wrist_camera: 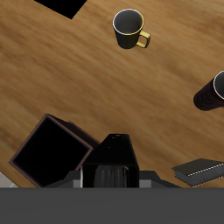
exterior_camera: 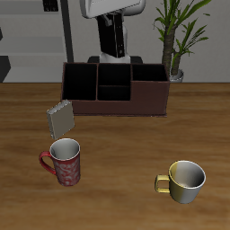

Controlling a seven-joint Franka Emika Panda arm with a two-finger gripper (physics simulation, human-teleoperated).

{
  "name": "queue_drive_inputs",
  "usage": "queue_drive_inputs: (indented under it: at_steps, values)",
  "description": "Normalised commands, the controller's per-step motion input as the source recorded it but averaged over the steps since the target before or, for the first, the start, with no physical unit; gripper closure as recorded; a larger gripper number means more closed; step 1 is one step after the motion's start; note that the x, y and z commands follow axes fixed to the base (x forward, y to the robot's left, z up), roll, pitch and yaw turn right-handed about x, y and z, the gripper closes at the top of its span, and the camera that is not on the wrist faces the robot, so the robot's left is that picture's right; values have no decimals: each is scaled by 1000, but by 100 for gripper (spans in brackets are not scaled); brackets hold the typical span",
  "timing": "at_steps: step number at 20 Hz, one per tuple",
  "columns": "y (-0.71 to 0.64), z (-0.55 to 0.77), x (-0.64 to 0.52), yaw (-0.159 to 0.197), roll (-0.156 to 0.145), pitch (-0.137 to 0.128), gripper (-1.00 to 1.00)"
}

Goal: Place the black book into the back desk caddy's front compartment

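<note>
One black book (exterior_camera: 115, 43) hangs in the upper middle of the exterior frame, clamped between the jaws of the gripper (exterior_camera: 114, 30), which are closed narrowly on its upper part so that the book's lower end juts out beneath them. It is upright, in the air, above and somewhat behind the back desk caddy (exterior_camera: 135, 104), touching nothing but the gripper. The front compartment (exterior_camera: 114, 92), the small cell of the middle column along the caddy's near wall, sits below the book and nearer the table's front edge, and looks dark inside.

From the wrist view the book fills the space between the fingers and hides the fingertips themselves. Only one open, black-lined cell of the caddy shows there, and it is seen at a slant. A dark shape (wrist_camera: 61, 5) is cut by that picture's edge, and I cannot tell what it is. The red mug is also cut off there.

Counting what stands on the table (exterior_camera: 117, 193): one caddy in the middle of the exterior frame, one grey book (exterior_camera: 60, 118) standing tilted just in front of one end of it, and two mugs in the lower part of the frame. These are one red patterned mug (exterior_camera: 63, 163) near the grey book and one yellow mug (exterior_camera: 185, 181) well apart from it. One potted plant (exterior_camera: 175, 36) stands behind the caddy's other end.
</note>
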Motion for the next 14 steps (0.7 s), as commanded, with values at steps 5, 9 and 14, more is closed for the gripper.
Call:
queue_drive_inputs:
  at_steps: [5,9,14]
  values:
    - [-68,-172,-168,125,-34,66,100]
    - [-13,90,-252,113,-35,-6,100]
    - [-153,117,-124,129,-35,-15,100]
